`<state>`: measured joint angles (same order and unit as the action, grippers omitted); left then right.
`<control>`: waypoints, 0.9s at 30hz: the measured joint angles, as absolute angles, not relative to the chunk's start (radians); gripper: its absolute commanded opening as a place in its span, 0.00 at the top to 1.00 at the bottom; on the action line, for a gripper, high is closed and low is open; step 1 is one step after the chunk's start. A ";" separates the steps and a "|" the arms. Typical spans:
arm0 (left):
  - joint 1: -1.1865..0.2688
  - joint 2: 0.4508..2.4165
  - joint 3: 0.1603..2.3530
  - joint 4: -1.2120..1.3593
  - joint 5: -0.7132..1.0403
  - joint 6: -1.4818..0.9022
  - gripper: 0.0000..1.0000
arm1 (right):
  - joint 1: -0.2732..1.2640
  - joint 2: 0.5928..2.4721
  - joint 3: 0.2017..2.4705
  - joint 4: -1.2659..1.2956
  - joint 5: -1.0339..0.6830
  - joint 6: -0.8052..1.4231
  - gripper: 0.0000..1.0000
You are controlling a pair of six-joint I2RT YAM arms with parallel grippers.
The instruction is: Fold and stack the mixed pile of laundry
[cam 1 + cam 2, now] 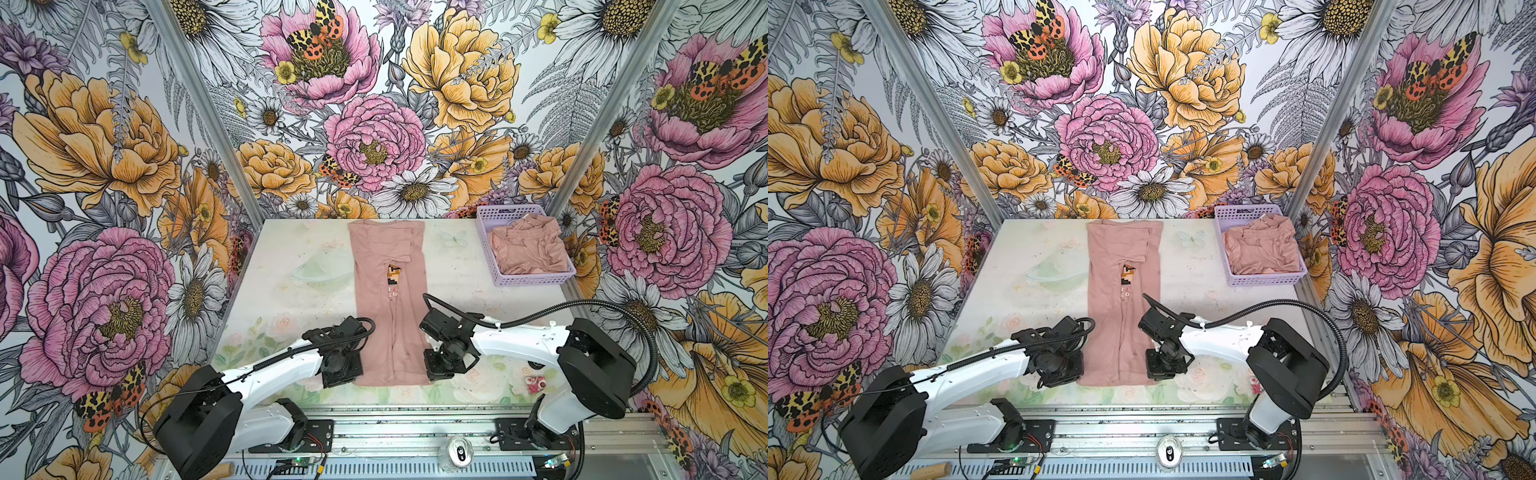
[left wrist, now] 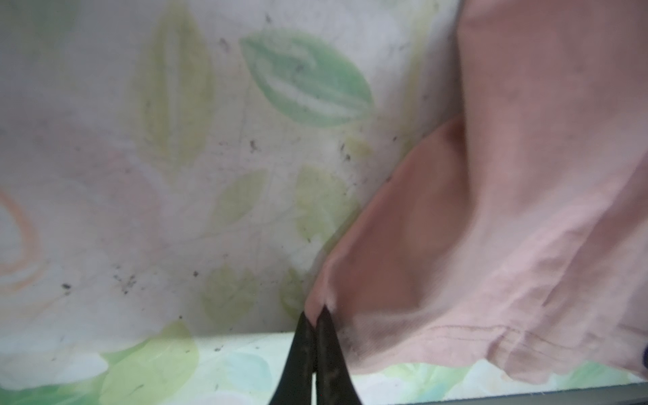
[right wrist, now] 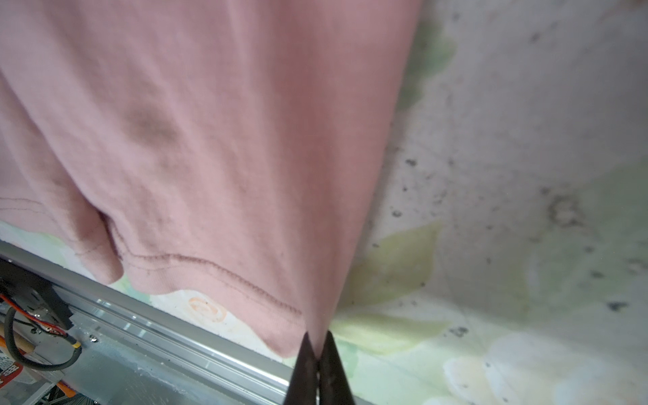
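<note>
Two end effectors: both work at the near end of the bench (image 1: 478,299), one on each near corner of the T-shirt (image 1: 386,299).
Left end effector (image 2: 315,313): jaws pressed together on the near-left corner of the hem; the left wrist view shows the cloth pinched between the tips and drawn up in a small peak.
Right end effector (image 3: 317,345): jaws closed on the near-right hem corner, with the stitched hem (image 3: 210,266) running off beside the tips.
T-shirt, place: middle of the bench, folded in from both sides to a narrow strip, with the pixel-art figure (image 1: 393,274) showing in the gap between the flaps.
Long axis: near to far, with the hem at the near edge and the collar (image 1: 384,222) close to the far edge.
Direction from the grips: the whole length of the shirt lies on the far side of both end effectors.
Nearer arm: neither; each holds its own corner, level with the other.
Coming move, as a judgement: probably carrying the hem toward the collar, across the long axis; both arms would need to travel together or the strip will skew.
Rest of the pile: shorts (image 1: 536,230) and other dusty-pink garments in the lavender basket (image 1: 536,280), far right, well apart from both arms.
</note>
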<state>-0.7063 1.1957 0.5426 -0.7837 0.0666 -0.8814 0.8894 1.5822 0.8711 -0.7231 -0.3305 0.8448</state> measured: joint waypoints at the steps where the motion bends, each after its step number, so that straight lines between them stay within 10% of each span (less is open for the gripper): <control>1: -0.711 1.187 0.536 -0.779 0.067 -0.891 1.00 | 0.889 1.582 0.871 -0.723 -0.331 0.845 1.00; 14: -0.796 0.925 0.434 -0.813 0.141 -1.107 1.00 | 0.890 1.549 0.839 -0.722 -0.340 0.849 1.00; 19: -0.796 0.910 0.426 -0.828 0.151 -1.144 0.61 | 0.890 1.549 0.838 -0.722 -0.346 0.849 1.00; 27: -0.786 0.913 0.438 -0.850 0.143 -1.135 0.59 | 0.891 1.549 0.838 -0.722 -0.345 0.849 1.00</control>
<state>-0.7860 0.9127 0.4381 -0.8501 0.1429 -1.1347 0.8906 1.5494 0.8383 -0.7216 -0.3454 0.8486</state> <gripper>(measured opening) 0.416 0.050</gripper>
